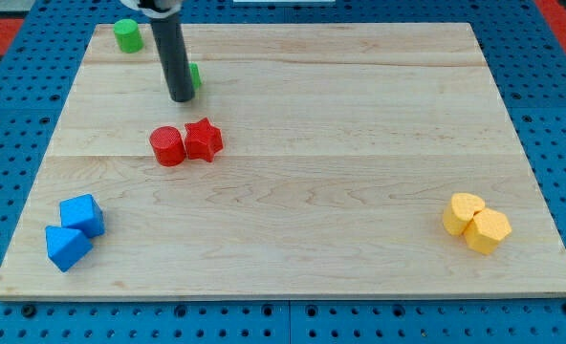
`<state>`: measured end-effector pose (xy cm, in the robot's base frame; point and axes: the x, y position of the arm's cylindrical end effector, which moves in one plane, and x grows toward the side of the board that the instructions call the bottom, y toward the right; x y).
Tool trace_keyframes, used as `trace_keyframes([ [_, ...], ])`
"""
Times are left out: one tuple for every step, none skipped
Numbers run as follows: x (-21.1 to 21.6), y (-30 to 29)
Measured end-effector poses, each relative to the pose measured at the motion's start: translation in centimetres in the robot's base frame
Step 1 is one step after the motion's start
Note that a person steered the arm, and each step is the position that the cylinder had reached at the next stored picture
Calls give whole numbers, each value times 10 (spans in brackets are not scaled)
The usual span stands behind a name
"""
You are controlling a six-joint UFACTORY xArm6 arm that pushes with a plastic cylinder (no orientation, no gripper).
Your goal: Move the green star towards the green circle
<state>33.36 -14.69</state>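
Observation:
The green circle (127, 35) is a short green cylinder at the view's top left of the wooden board (359, 115). The green star (195, 75) sits to its lower right and is mostly hidden behind my dark rod; only a green sliver shows on the rod's right side. My tip (182, 97) rests on the board just at the star's lower left, touching or nearly touching it.
A red cylinder (167, 146) and a red star (204, 139) touch each other below my tip. Two blue blocks (82, 215) (68, 247) lie at the bottom left. Two yellow blocks (465, 213) (488, 230) lie at the bottom right.

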Motion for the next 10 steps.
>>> trace_keyframes([
  [-7, -7],
  [-26, -7],
  [-52, -7],
  [-51, -7],
  [-43, 17],
  [-47, 36],
  [-64, 36],
  [-81, 34],
  [-86, 33],
  [-83, 32],
])
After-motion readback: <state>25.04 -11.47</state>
